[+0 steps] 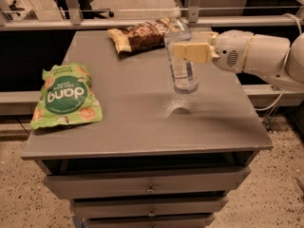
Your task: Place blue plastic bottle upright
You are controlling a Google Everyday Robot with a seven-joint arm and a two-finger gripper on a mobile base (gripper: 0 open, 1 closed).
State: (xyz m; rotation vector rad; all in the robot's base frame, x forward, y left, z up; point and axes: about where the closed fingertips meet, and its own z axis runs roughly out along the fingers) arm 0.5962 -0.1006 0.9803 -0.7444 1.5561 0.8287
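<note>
The blue plastic bottle (184, 75) is a small clear bottle with a white cap and a pale label. It stands upright over the right middle of the grey cabinet top (133, 127). Its base is held clear above the surface. My gripper (185, 49) reaches in from the right on a white arm (251, 53). Its cream fingers (191, 52) are shut on the bottle's upper body, below the neck.
A green snack bag (64, 96) lies flat at the left of the top. A brown snack bag (137, 37) lies at the back, just behind the bottle. Drawers (149, 186) sit below the front edge. A metal rail (118, 23) runs behind the cabinet.
</note>
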